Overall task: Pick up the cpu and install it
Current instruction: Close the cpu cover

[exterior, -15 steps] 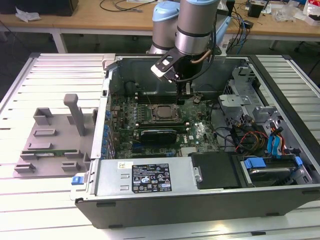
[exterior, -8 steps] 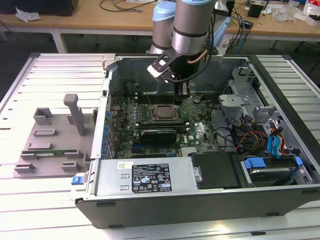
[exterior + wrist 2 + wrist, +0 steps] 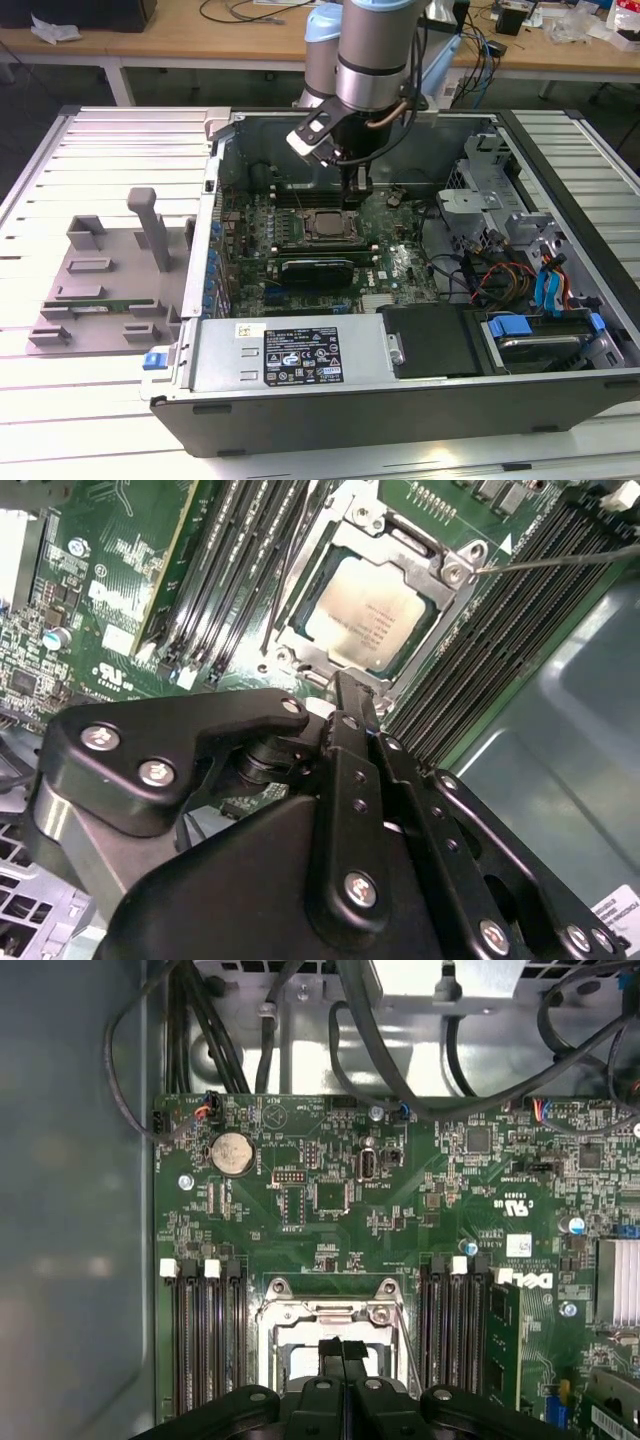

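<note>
**Cpu (image 3: 372, 615) lying in its socket (image 3: 432, 555), clenched gripper (image 3: 352, 690) just above**

Nearest, in both wrist views: black gripper, fingertips pressed tight together, nothing held between them. Poised over one edge of the socket, apparently clear of the cpu.

Just beyond: silver square cpu, flat inside the metal socket frame, level and square with it as far as visible. Thin wire lever (image 3: 560, 558) slanting beside the frame; clamped or free, impossible to tell.

On both sides of the socket: rows of black memory slots (image 3: 200, 1340), very close.

Farther out: green motherboard (image 3: 400, 1190), round coin battery (image 3: 232, 1152), dark cables (image 3: 400, 1070) looping above.

Farthest, in the exterior view: arm (image 3: 370, 60) reaching down into an open computer case (image 3: 400, 400) on a pale slatted table (image 3: 60, 420); grey tray (image 3: 100, 280) well apart, toward the exterior view's left.

Step in hand, as a judgement: cpu placed and let go, seating probably done, locking unconfirmed. Any further move likely calling for a light, straight touch, with no sideways drag across the delicate socket or the crowded slots.
</note>
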